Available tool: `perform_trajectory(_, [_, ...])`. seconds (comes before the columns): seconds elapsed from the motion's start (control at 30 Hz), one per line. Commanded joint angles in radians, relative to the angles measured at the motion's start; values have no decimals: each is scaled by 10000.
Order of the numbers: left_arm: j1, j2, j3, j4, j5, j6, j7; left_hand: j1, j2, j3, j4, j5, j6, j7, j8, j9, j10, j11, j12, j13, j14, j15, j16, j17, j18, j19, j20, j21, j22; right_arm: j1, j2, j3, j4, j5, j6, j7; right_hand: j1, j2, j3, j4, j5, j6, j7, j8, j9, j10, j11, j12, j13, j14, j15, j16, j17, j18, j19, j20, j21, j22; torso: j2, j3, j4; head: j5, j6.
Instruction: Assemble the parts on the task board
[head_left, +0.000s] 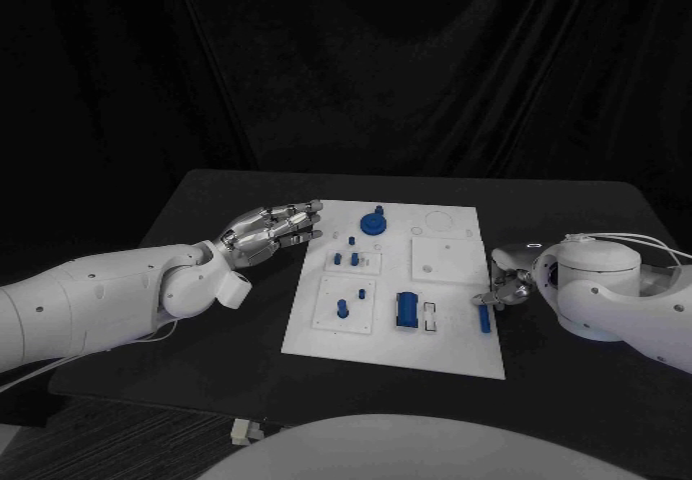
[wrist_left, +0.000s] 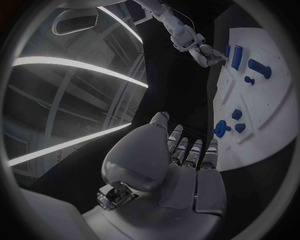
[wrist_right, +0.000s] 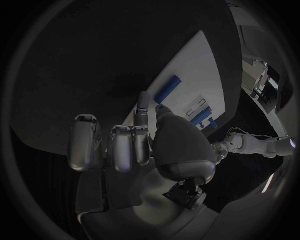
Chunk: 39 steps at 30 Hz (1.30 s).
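The white task board (head_left: 459, 352) lies in the middle of the black table. On it are a round blue knob (head_left: 374, 222) at the far edge, small blue pegs (head_left: 352, 258), a blue block (head_left: 407, 311) and a blue bar (head_left: 483, 319) by its right edge. My left hand (head_left: 271, 232) hovers just off the board's far left corner, fingers stretched side by side, holding nothing; the left wrist view shows the hand (wrist_left: 181, 155) short of a blue peg (wrist_left: 222, 128). My right hand (head_left: 508, 285) sits at the board's right edge, empty, one finger (wrist_right: 142, 105) reaching toward the blue bar (wrist_right: 167, 88).
The board has square recessed fields (head_left: 444, 258) and round holes (head_left: 438, 220) on its far right part. Bare black table (head_left: 577, 210) surrounds the board, and a black curtain hangs behind it. A white cable (head_left: 635, 240) runs along my right wrist.
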Motion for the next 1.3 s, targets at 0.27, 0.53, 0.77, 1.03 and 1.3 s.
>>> perform_trajectory(0.27, [-18, 17, 9, 2, 13, 128, 73, 147, -64, 360, -112, 155, 102, -25, 23, 53, 14, 129, 191, -35, -116, 31, 197, 112, -45, 128, 30, -71, 44, -136, -12, 1, -8, 245, 59, -223, -300, -265, -118, -62, 164, -685, 136, -513, -336, 1196, 120, 198, 2643, 743, 60, -314, 1118, 342, -65, 11, -522, 1833, 1, 1, -4, -9, 2])
perform_trajectory(0.53, [-22, 26, 9, -7, 13, 140, 39, 147, -64, 360, -112, 155, 102, -25, 23, 53, 14, 129, 191, -35, -116, 31, 197, 112, -45, 128, 30, -71, 44, -247, -6, 1, -23, 739, -119, -227, -349, -273, -117, -64, 193, -842, 201, -615, -407, 1196, 154, 198, 2643, 704, 106, -414, 921, 393, -152, 59, -781, 1754, -2, 0, -6, 11, 2])
perform_trajectory(0.77, [-26, 26, 9, -34, 13, 149, 15, 144, -59, 399, -132, 160, 105, -3, 21, 52, 44, 161, 231, -28, -119, 24, 203, 112, -44, 133, 30, -68, 53, -300, -13, 1, -20, 1061, -247, -238, -365, -163, -60, -48, 270, -849, 226, -617, -420, 1196, 152, 198, 2643, 695, 121, -445, 874, 432, -210, 88, -977, 1693, -1, 1, -4, 6, 2])
perform_trajectory(1.03, [-37, 52, 9, -64, 13, 179, 6, 147, -48, 422, -142, 166, 105, 5, 20, 51, 50, 171, 235, -28, -121, 21, 205, 112, -43, 135, 31, -68, 55, -313, -3, 1, -6, 1687, -384, -250, -445, -13, -14, -99, 336, -542, 111, -384, -246, 1196, 72, 198, 2643, 706, 64, -448, 876, 442, -186, 59, -1046, 1675, -5, -2, -1, 11, 2])
perform_trajectory(1.3, [-53, 55, 9, -69, 13, 185, 1, 156, -39, 454, -161, 173, 95, 11, 17, 49, 53, 180, 238, -29, -125, 20, 204, 111, -43, 136, 33, -67, 53, -315, 1, 1, -15, 2027, -462, -254, 400, -241, 408, -473, 2309, -674, 23, -175, 213, 1196, -20, 198, 2643, 689, -20, -508, 760, 460, -180, -30, -1235, 1641, -2, -1, -2, 34, 2])
